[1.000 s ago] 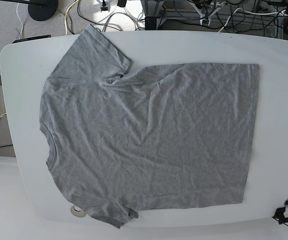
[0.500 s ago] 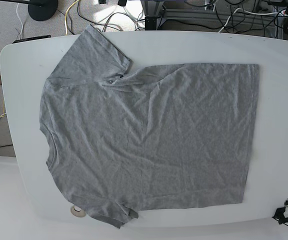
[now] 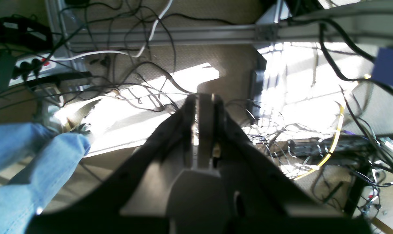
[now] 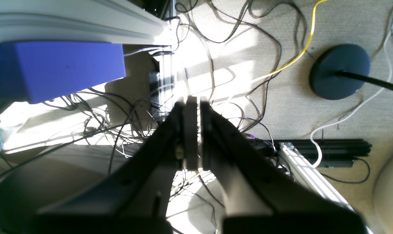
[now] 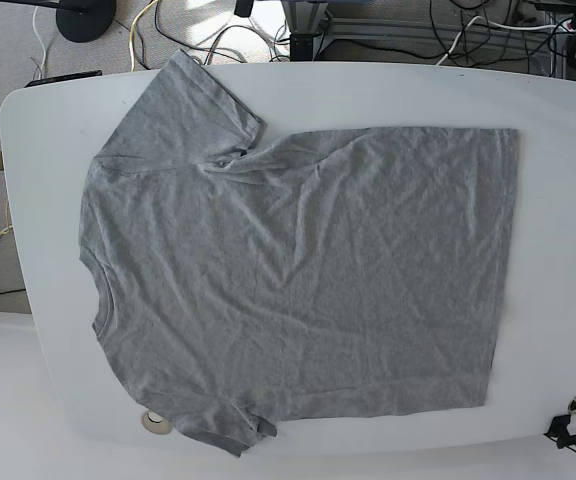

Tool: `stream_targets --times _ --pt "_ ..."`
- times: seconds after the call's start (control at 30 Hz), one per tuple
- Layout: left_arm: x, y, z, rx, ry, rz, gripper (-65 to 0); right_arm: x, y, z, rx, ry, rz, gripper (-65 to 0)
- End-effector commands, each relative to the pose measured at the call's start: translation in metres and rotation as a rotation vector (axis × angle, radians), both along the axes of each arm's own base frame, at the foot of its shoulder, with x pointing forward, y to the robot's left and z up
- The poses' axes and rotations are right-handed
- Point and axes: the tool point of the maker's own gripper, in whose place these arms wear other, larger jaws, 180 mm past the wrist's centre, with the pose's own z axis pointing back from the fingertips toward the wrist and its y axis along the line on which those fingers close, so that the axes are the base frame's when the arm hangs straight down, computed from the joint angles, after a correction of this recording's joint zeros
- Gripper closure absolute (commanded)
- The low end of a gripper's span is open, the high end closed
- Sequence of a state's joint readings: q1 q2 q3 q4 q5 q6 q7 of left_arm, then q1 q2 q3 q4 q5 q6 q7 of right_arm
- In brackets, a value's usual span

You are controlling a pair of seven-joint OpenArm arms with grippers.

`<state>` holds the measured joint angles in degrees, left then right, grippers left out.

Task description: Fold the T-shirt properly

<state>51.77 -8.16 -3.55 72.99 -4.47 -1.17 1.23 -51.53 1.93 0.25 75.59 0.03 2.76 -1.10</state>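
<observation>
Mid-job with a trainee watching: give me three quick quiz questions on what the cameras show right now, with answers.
1. True or false: the T-shirt is already folded in half.
2. Which way does its collar point in the base view: A) left, B) right, C) top?
3. What state is each gripper in?

Key:
1. False; it lies spread flat on the white table, no print showing.
2. A.
3. The left gripper and right gripper are both shut, empty, over the cabled floor.
</observation>
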Motion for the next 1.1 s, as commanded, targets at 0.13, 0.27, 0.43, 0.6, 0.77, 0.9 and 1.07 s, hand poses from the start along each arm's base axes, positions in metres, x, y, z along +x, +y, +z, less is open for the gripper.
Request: stream_targets --times 0.13,0.27,0.43,0.6,0.77,0.9,1.07 --pt "0.027 0.005 0.043 0.012 -0.071 -0.079 -0.8 0.019 0.002 0.050 0.002 -0.115 0.005 -0.8" --pt "0.039 0.003 0.067 0.013 -0.093 -0.130 -1.0 0.030 0.004 0.076 0.007 -0.109 0.007 -0.9" --pt "0.048 -0.002 0.092 0.010 -0.095 -0.178 -22.7 0.047 0.006 0.111 0.010 -0.171 0.014 -0.9" --pt "0.063 -0.009 0.108 0.001 -0.146 -0.202 -25.6 0.056 0.007 0.126 0.013 -0.208 0.014 -12.6" --pt "0.068 0.001 0.110 0.025 -0.160 -0.192 -25.7 0.071 0.007 0.126 0.013 -0.246 0.014 -34.2" --pt "0.094 0.002 0.114 0.033 -0.226 -0.188 -25.7 0.099 0.007 0.130 0.014 -0.324 0.015 -37.2" --pt "0.126 -0.001 0.122 0.036 -0.309 -0.192 -25.8 0.126 0.008 0.140 0.016 -0.418 0.013 -37.3"
